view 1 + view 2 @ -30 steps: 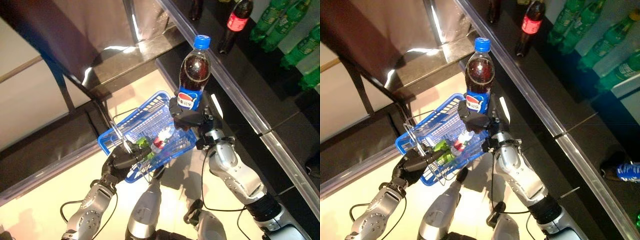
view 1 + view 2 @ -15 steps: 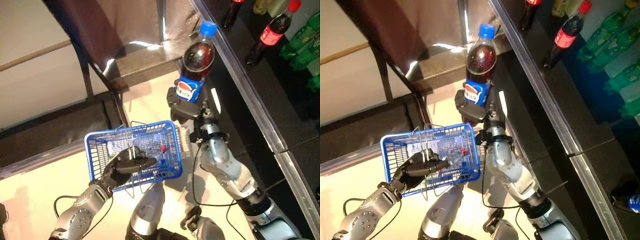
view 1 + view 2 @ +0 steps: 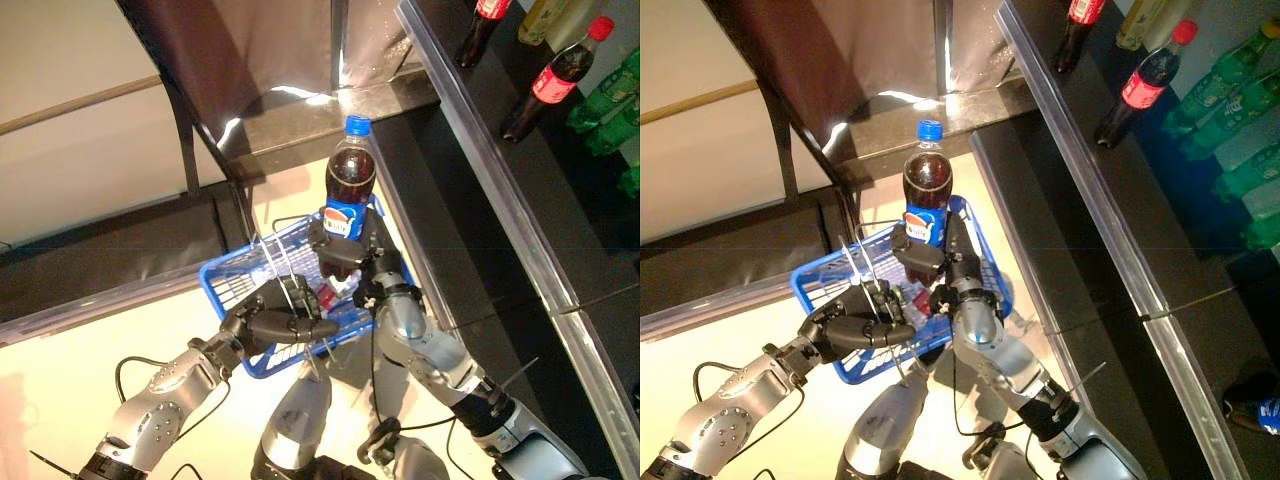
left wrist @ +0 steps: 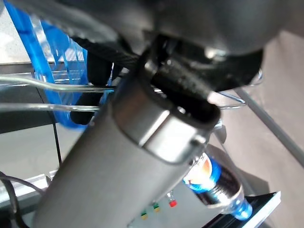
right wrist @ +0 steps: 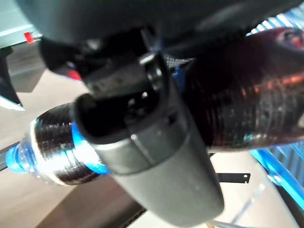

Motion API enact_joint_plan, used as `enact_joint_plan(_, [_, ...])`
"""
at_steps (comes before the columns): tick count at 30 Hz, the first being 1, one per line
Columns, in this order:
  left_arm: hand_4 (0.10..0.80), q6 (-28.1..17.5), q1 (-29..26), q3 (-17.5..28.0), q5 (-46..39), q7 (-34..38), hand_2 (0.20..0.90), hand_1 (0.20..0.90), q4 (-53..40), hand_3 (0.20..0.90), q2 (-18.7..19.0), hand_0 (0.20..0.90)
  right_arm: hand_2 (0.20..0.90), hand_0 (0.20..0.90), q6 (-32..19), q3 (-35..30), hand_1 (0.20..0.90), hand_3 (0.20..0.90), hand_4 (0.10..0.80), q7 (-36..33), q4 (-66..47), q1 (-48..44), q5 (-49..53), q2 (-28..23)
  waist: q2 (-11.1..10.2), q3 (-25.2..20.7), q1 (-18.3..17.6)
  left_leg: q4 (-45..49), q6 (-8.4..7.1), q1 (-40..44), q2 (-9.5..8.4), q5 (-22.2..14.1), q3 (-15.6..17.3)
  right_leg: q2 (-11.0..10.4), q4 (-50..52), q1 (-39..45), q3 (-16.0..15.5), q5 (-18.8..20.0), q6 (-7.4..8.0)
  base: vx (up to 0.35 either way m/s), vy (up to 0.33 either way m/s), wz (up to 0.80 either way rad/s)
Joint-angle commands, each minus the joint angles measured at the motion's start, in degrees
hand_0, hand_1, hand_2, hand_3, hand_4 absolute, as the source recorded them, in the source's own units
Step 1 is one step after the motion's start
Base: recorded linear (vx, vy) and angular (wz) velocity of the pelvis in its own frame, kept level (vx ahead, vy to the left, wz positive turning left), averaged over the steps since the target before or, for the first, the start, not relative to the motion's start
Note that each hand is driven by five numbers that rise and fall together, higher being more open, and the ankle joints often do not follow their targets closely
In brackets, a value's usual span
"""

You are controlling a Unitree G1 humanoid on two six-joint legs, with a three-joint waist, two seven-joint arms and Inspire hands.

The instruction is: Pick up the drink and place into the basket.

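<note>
A cola bottle point(image 3: 350, 180) with a blue cap and blue label stands upright in my right hand point(image 3: 342, 256), which is shut round its lower half. The hand holds it over the far side of the blue basket point(image 3: 222, 276), with the bottle's base about level with the rim. My left hand point(image 3: 272, 325) is shut on the basket's thin wire handles point(image 3: 276, 268) and holds the basket raised in front. Other drinks point(image 3: 326, 294) lie inside the basket. The bottle also shows in the right wrist view point(image 5: 52, 142) and the left wrist view point(image 4: 216, 180).
A black counter with a metal edge point(image 3: 500, 190) runs along the right, with red-capped cola bottles point(image 3: 555, 78) and green bottles point(image 3: 612, 92) on it. A dark metal frame point(image 3: 190, 130) stands at the upper left. A blue drink point(image 3: 1262, 410) lies on the counter at far right.
My right hand has moved across with the cola bottle, to the basket's far rim. My left hand has brought the basket up a little.
</note>
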Motion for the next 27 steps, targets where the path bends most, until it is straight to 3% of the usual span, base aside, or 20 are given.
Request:
enact_joint_plan(1, [0.100, -13.1, -8.5, 4.7, -6.1, -13.6, 0.300, 0.300, -21.5, 0.200, -3.6, 0.300, 0.300, 0.300, -6.7, 1.7, 0.300, 0.200, 0.100, 0.1, 0.3, -6.4, -7.3, 5.6, 1.8, -14.1, 0.1, 5.9, 1.17, 1.9, -0.08, -4.3, -2.6, 1.3, -1.1, -0.8, -0.6, 6.8, -4.39, 0.055, 0.005, 0.04])
enact_joint_plan(11, [0.100, -18.1, -11.3, 6.5, -8.2, -17.3, 0.300, 0.300, -24.4, 0.200, -1.5, 0.300, 0.300, 0.300, -6.1, 0.9, 0.300, 0.200, 0.100, -3.2, 12.6, -5.2, -10.7, 6.9, 1.6, -13.8, 2.0, 6.6, 1.30, 0.9, -0.89, -4.7, -4.0, 0.7, -0.4, -0.5, -2.2, 6.4, -4.06, 0.029, -0.002, 0.08])
enact_joint_plan(17, [0.100, -19.8, -15.6, 3.4, -11.5, -20.7, 0.300, 0.300, -26.8, 0.200, -2.7, 0.300, 0.300, 0.300, -8.1, 1.7, 0.300, 0.200, 0.100, -3.5, 20.9, -5.1, -10.2, 10.3, 0.9, -12.7, 2.7, 6.8, 1.29, 0.2, -1.33, -4.8, -4.8, 0.5, -0.4, -0.8, -2.7, 6.7, -3.89, 0.008, -0.039, 0.13])
enact_joint_plan(27, [0.100, -21.5, -21.3, -2.6, -9.3, -17.7, 0.300, 0.300, -27.0, 0.200, -6.0, 0.300, 0.300, 0.300, -7.4, 5.7, 0.300, 0.200, 0.100, -0.9, 28.2, -6.1, -9.9, 14.8, 0.7, -11.2, 2.3, 7.0, 1.42, -0.8, -1.67, -4.6, -4.5, 0.0, 0.0, -1.9, -2.5, 7.3, -3.62, -0.002, -0.004, 0.03])
